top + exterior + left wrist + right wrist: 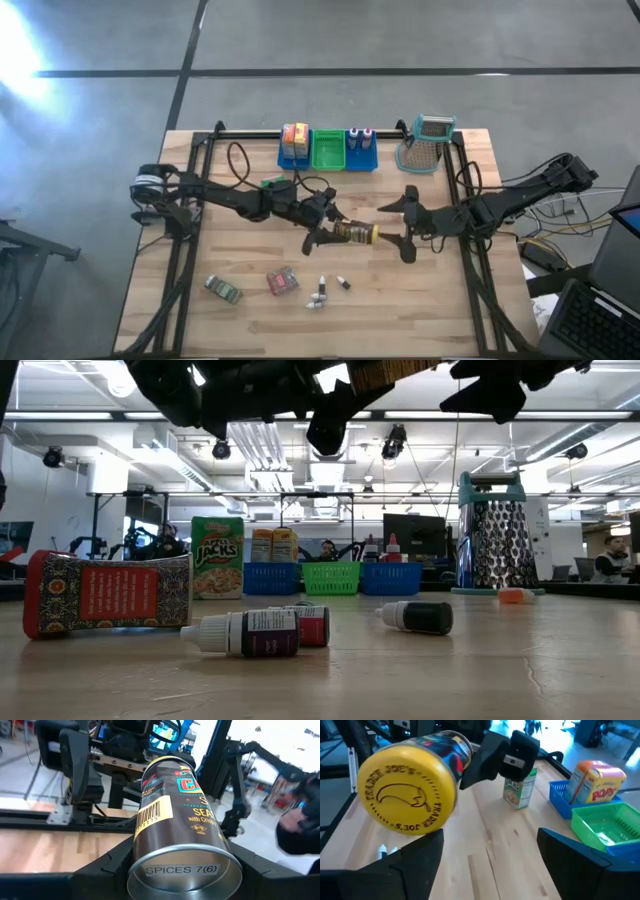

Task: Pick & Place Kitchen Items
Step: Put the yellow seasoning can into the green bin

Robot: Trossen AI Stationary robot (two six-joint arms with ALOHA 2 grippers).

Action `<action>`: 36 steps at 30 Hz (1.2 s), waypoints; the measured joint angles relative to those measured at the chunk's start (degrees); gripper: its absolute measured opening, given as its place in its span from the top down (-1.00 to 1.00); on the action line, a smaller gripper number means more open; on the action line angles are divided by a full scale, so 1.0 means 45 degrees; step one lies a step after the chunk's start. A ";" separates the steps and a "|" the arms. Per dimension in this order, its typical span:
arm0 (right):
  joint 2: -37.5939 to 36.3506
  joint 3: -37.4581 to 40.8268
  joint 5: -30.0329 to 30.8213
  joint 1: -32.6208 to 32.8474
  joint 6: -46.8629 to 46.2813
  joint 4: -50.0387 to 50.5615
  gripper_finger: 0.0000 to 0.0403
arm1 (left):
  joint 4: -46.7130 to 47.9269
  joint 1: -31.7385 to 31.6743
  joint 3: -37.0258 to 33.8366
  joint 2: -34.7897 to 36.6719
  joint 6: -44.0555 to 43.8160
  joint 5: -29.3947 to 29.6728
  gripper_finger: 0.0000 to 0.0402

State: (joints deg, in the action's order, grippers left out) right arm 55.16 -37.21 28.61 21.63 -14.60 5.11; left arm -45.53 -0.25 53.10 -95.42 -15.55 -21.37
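Brown-sided and yellow-lidded, the spice can (355,233) is hanging above the table's middle in your high view, long axis running across the table, lid toward the right arm. The left gripper (328,232) is pinching it at the metal-base end; the right gripper (408,225) is standing just beside the lid, fingers spread and clear of it.

In the low view both arms are showing only as dark shapes overhead; on the wood a red packet (107,595) and small bottles are lying, and a green "JACKS" box (218,570) is standing.

Your left wrist view is showing the metal base facing the camera, stickered "SPICES 7(6)", with a barcode and "SEA…" along the side.

Your right wrist view is showing the lid, embossed "TRADER JOE'S", and a box (594,784) reading "POPS" in the blue bin (560,800).
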 joint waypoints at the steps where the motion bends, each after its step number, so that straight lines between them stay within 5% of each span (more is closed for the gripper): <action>1: 0.0028 0.0000 -0.0026 0.0005 0.0252 -0.0114 -0.61 | -0.0004 0.0008 0.0016 0.0005 -0.0327 0.0049 -0.11; 10: 0.0245 -0.0015 -0.0090 0.0015 0.1127 -0.0517 -0.83 | 0.0046 -0.0065 0.0155 0.0005 -0.1649 0.0286 -0.11; 21: 0.0549 -0.0010 -0.0202 0.0024 0.3469 -0.2661 -0.83 | 0.0129 -0.0204 0.0170 0.0005 -0.3821 0.0581 -0.11; 36: 0.2300 -0.0936 -0.0223 0.0010 0.4924 -0.2921 -0.76 | 0.0139 -0.0253 0.0219 0.0005 -0.4207 0.0514 -0.11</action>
State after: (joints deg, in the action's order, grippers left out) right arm 65.51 -41.42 27.61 21.67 7.56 -8.03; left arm -44.91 -1.39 54.09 -95.39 -34.48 -19.06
